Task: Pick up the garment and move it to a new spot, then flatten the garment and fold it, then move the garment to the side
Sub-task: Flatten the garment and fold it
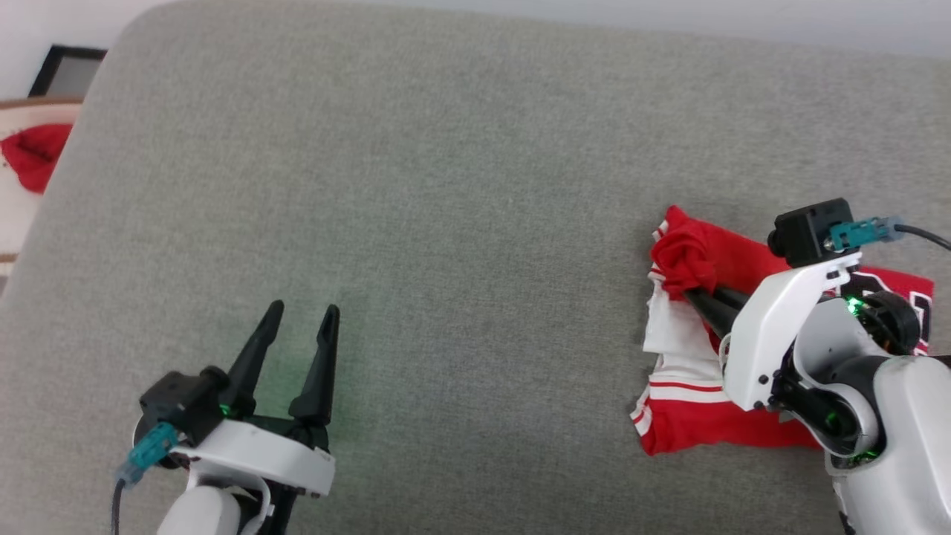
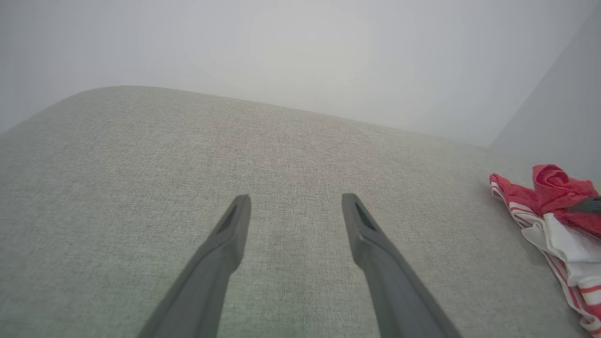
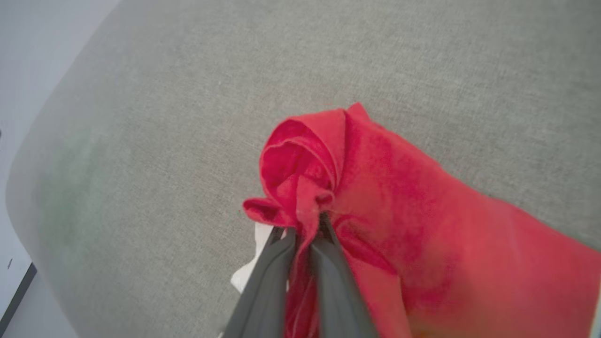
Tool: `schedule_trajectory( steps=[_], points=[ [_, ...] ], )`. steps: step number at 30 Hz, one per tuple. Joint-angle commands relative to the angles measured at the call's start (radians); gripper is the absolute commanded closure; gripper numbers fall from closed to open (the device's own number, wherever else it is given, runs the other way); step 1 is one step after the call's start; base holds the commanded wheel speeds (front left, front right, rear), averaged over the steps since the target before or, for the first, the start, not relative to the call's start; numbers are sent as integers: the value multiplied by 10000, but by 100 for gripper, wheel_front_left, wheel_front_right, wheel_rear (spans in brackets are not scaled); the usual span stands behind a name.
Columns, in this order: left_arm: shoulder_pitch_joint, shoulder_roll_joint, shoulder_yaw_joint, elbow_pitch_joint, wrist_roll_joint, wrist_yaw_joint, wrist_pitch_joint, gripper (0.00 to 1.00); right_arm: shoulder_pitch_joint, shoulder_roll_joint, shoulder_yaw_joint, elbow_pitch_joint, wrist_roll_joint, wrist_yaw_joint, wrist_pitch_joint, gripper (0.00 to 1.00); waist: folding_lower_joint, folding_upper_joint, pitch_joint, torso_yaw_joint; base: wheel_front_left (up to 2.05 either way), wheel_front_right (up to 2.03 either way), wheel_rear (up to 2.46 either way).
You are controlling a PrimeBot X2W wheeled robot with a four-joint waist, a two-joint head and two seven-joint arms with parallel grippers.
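Right wrist view: my right gripper (image 3: 305, 225) pinches a bunched fold of the garment (image 3: 422, 225); my left gripper (image 1: 302, 316) hovers spread over the grey surface (image 1: 446, 186)

Grey woven fabric surface (image 1: 446, 186) with rounded corners spans most of the head view. Plain pale wall (image 2: 300, 47) behind it, meeting a second wall at right in the left wrist view. Beyond the surface's left edge: black-framed panel (image 1: 67, 70), pale furniture with wooden rim (image 1: 30, 102), red cloth scrap (image 1: 37, 152) on it. Soft, even light.
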State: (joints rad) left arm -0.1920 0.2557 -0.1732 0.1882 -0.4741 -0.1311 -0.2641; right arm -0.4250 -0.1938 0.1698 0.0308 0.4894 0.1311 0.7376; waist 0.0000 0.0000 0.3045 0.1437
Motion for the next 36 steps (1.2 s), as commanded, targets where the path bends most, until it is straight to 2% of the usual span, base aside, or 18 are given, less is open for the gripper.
schedule_trajectory(
  steps=[1,12,13,14,15,16,20,26,31,36],
  points=[
    [-118,12,-25,11,-42,13,9,0,-99,-14,72,254,-13,-8,-140,100,0,0,231,187,0,0,0],
    [-129,86,-156,170,-87,13,9,0,-365,-4,906,1845,352,-6,-1238,99,0,0,147,104,0,0,0],
    [-95,106,-160,188,-71,13,9,0,-399,-4,988,1868,414,-1,-1341,74,0,0,81,48,0,0,0],
    [-65,121,-154,204,-65,13,9,0,-421,-23,1051,1866,474,-1,-1447,54,0,0,-1,-11,0,0,0],
    [-19,131,-153,219,-55,13,9,0,-435,-60,1138,1835,561,-1,-1542,4,0,0,-90,-72,0,0,0],
    [33,146,-150,234,-50,13,9,0,-427,-97,1188,1796,669,-1,-1644,0,0,0,-196,-143,0,0,0],
    [224,197,-123,274,-48,13,9,0,-326,-364,1218,1562,1127,-3,-2029,0,0,0,-617,-464,0,0,0],
    [462,256,-208,377,-158,13,9,0,-36,-1142,1129,1128,1698,-3,-2689,0,0,0,-1172,-933,0,0,0],
    [587,330,-330,526,-272,13,9,0,402,-1860,834,950,2172,-3,-3550,0,0,0,-1544,-1296,0,0,0],
    [696,455,-367,694,-398,13,9,0,898,-2271,449,1109,2133,-3,-4537,0,0,0,-1756,-1649,0,0,0]
  ],
)
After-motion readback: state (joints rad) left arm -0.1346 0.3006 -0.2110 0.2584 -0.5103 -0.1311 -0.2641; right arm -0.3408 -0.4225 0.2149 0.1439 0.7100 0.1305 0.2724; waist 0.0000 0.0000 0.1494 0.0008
